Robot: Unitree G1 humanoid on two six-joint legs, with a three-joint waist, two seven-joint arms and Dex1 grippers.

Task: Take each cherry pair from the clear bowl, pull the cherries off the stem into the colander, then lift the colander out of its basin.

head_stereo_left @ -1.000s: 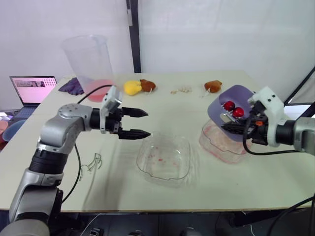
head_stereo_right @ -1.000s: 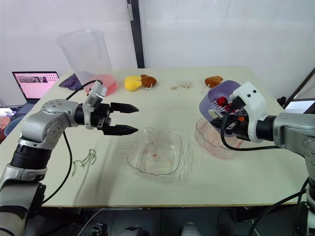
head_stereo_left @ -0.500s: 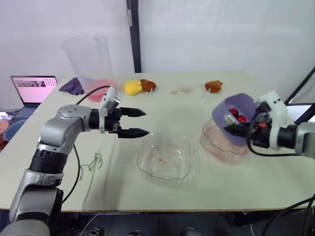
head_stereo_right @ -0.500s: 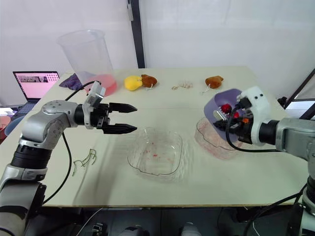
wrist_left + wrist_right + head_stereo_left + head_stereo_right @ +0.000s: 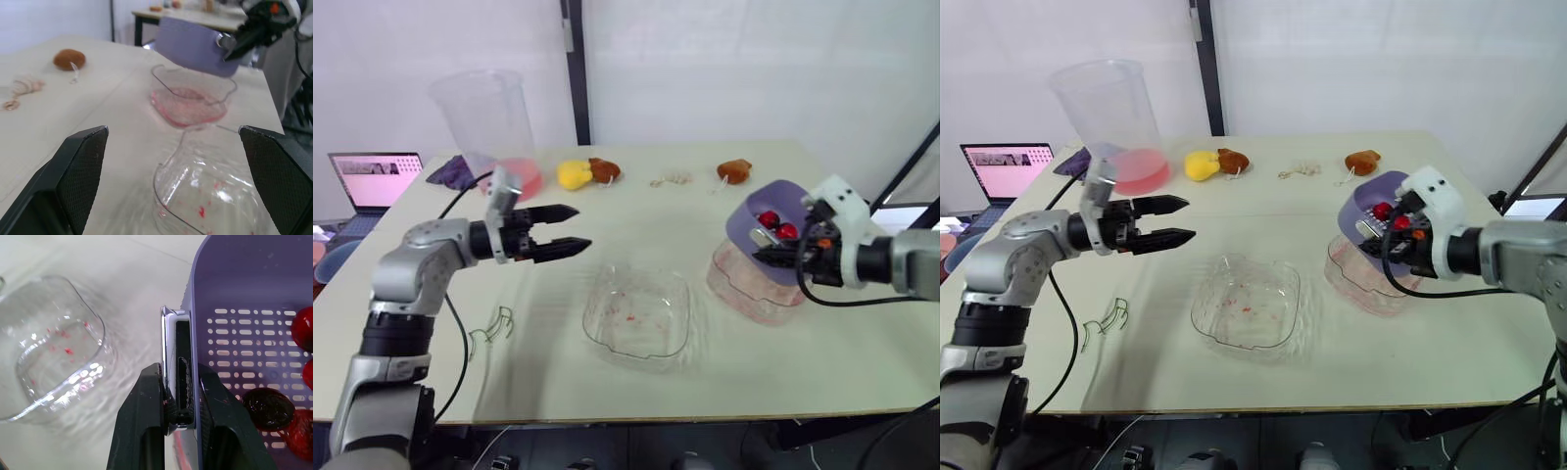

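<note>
Nearly done, I reckon: the clear square plastic bowl (image 5: 639, 315) is empty bar juice specks. The red cherries (image 5: 777, 225) sit in the purple perforated plastic colander (image 5: 773, 201). The right gripper (image 5: 179, 377), clamped on its rim, holds it tilted just above the pink-stained clear basin (image 5: 754, 292). The left gripper (image 5: 579, 226) hangs spread, idle.

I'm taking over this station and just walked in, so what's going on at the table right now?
The right end effector is shut on the edge of the purple colander, holding it tilted above its pink-stained basin, with cherries inside. The left end effector hovers open over the table, to the robot's left of the clear bowl, which shows just red specks. The lift-out step appears to be under way.
</note>
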